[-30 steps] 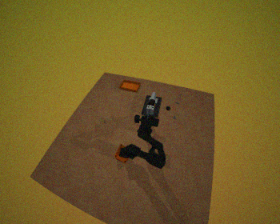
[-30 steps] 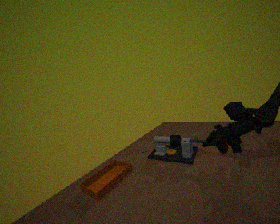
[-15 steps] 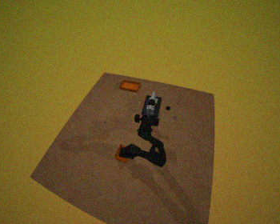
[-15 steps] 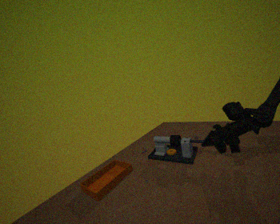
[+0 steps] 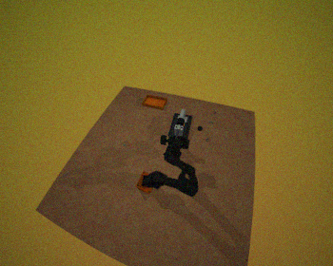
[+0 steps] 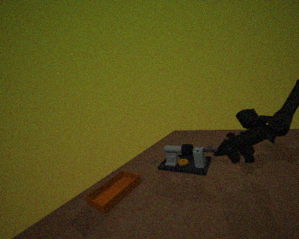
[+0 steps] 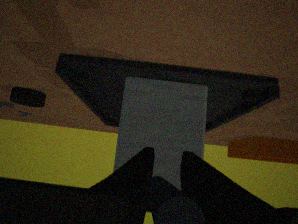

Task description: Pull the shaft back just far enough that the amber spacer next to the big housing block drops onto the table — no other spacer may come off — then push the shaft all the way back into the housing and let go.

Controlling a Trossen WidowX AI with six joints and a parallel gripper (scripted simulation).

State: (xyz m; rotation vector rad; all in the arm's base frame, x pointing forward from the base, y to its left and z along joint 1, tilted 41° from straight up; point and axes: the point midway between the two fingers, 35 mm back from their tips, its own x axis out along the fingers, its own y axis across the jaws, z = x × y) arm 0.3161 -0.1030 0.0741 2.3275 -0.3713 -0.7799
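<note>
With the amber, flat, ring-shaped spacer [image 6: 183, 162] lying on the dark rectangular base plate [image 5: 188, 123] [image 6: 184, 170] [image 7: 75, 69], between the two pale grey blocks, the drop appears achieved; the return push is judged to be the step in hand. Key relation: the big grey housing block [image 6: 171, 159] stands at the far end of the plate from the gripper [image 5: 178, 136] [image 6: 217, 152] [image 7: 168, 152], beyond the upright pale grey end block [image 5: 179, 127] [image 6: 199, 158] [image 7: 165, 112]. The slim grey shaft [image 6: 210, 150] runs from the fingers into that nearer block, its long axis pointing towards the housing. Fingers: clamped on the shaft's outer end. A black cylindrical spacer [image 5: 180, 122] [image 6: 187, 149] sits raised between the blocks, above the amber one. Whether the shaft's hidden tip is inside the housing cannot be told. Pose: the single arm reaches in from the side opposite the housing, wrist low, forearm sloping down to the grip. Judgement: the push should go straight along the shaft axis; a skewed line might bind it or disturb the black spacer. Release should wait for full seating.
</note>
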